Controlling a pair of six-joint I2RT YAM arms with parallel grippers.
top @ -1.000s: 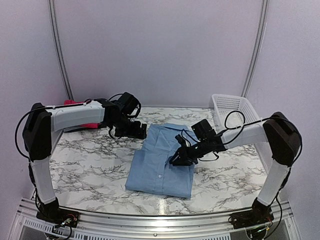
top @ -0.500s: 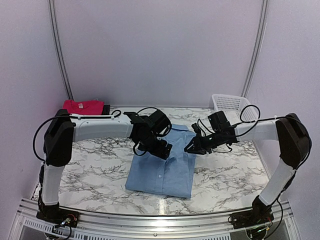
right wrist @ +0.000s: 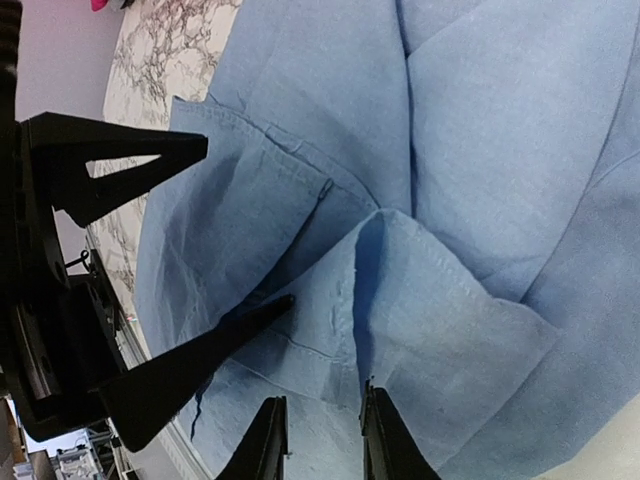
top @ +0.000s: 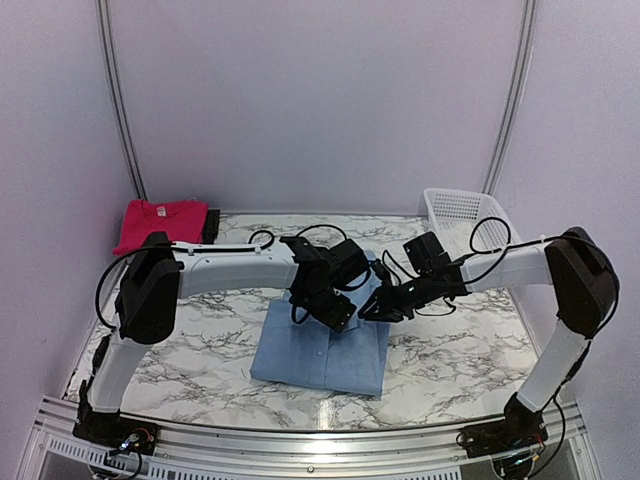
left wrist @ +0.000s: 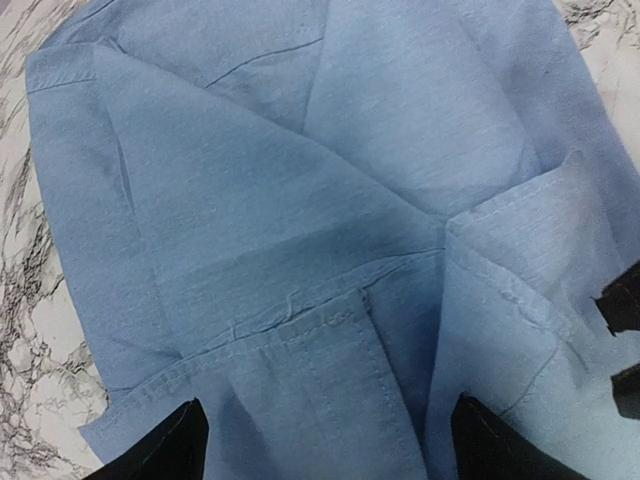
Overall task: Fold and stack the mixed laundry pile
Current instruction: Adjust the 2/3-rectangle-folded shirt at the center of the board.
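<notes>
A folded light blue collared shirt [top: 318, 350] lies mid-table and fills both wrist views [left wrist: 280, 200] [right wrist: 480, 130]. My left gripper [top: 330, 312] [left wrist: 325, 450] hovers low over its upper half, open wide, with the black fingertips [left wrist: 165, 445] on either side of a stitched band. My right gripper [top: 372, 308] [right wrist: 325, 425] meets it from the right, part open around a raised fold of the shirt. The left gripper's fingers [right wrist: 200, 355] show in the right wrist view. A pink-red T-shirt [top: 160, 220] lies folded at the back left, with a dark piece [top: 211, 225] beside it.
A white slatted basket [top: 465, 212] stands at the back right corner. Marbled tabletop [top: 180, 340] shows on both sides of the shirt. The two grippers are very close together above the shirt.
My left arm swung from the back left beside the pink-red T-shirt to the blue shirt's middle, uncovering the T-shirt. My right gripper rose back, then came left again to the fold.
</notes>
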